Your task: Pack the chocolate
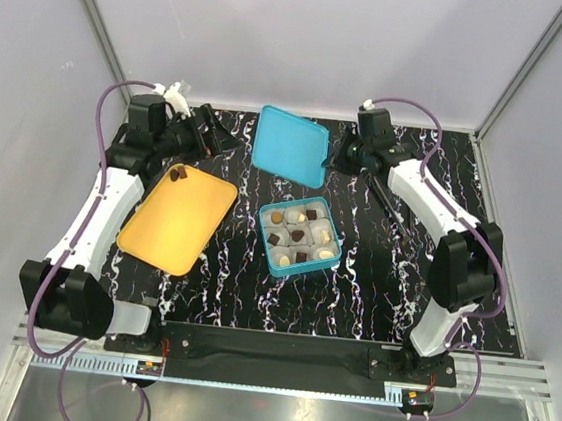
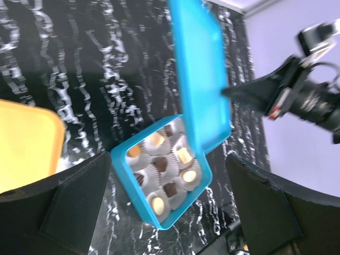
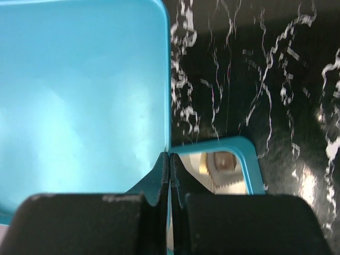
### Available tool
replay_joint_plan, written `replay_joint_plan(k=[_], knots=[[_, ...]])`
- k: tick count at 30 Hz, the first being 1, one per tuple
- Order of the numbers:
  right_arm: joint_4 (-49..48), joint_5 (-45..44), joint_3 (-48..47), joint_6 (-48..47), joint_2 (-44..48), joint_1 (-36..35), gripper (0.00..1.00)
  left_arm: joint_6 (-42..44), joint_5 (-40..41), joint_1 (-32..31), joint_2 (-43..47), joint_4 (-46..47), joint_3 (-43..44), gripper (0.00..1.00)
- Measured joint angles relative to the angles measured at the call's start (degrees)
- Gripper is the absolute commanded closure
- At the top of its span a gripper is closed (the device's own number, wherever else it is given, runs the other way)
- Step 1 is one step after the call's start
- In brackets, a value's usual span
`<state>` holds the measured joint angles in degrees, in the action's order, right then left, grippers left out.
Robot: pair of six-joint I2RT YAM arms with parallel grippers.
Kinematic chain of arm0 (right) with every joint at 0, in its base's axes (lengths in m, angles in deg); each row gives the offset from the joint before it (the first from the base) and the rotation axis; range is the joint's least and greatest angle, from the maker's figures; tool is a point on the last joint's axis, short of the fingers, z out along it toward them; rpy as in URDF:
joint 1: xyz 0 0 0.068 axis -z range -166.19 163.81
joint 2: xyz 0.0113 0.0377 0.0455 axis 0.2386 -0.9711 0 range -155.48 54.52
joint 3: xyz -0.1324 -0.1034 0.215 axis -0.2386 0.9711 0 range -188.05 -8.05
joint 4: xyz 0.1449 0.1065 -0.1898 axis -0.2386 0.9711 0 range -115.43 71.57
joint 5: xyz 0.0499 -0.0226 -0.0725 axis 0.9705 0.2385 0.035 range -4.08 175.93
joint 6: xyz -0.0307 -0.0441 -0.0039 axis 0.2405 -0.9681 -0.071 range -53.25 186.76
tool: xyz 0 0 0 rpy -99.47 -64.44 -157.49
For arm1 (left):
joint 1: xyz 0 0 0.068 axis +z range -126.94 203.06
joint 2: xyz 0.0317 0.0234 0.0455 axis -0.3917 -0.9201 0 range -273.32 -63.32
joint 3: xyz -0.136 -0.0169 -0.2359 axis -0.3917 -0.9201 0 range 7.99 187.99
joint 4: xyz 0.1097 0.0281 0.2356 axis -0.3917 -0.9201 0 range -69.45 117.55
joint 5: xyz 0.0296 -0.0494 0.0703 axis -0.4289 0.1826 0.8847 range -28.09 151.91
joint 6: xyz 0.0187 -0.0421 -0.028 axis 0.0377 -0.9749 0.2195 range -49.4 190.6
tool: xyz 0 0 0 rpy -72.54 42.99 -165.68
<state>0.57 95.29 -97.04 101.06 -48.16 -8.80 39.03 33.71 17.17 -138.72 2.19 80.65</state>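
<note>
Nine chocolates (image 2: 160,164) in the box (image 2: 130,188)?
Yes, one in each paper cup (image 2: 151,170), three rows of three. Four are dark brown, four cream and one tan. They are small, and round or squarish.
Where does the box stand?
At the middle of the table (image 1: 374,281), with no cover on it.
Any pieces elsewhere?
Two dark pieces lie at the far corner of the yellow tray (image 1: 173,229), which sits toward the table's left edge.
And the lid (image 1: 290,146)?
It is blue and tilted, between the box and the far edge. The right gripper (image 3: 169,164) has its jaws pinched tight on the lid's right rim.
And the left gripper (image 1: 219,134)?
Its jaws are spread wide with nothing in them. It is near the far left corner, just beside the lid.
</note>
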Motion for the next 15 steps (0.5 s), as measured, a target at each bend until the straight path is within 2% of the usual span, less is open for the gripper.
replay_joint_plan(k=[9, 12, 15], knots=[[-2.4, 1.3, 8.1, 0.5, 5.9, -2.7, 1.00, -3.8, -7.5, -0.5, -7.1, 6.6, -0.2, 0.10], [-2.7, 1.0, 9.1, 1.0, 7.3, -4.3, 1.00, -4.6, -8.3, -1.3, -8.7, 7.1, -0.2, 0.20], [-3.1, 0.8, 9.4, 1.4, 8.4, -5.7, 1.00, -5.7, -9.0, -1.8, -9.0, 8.2, -1.6, 0.37]])
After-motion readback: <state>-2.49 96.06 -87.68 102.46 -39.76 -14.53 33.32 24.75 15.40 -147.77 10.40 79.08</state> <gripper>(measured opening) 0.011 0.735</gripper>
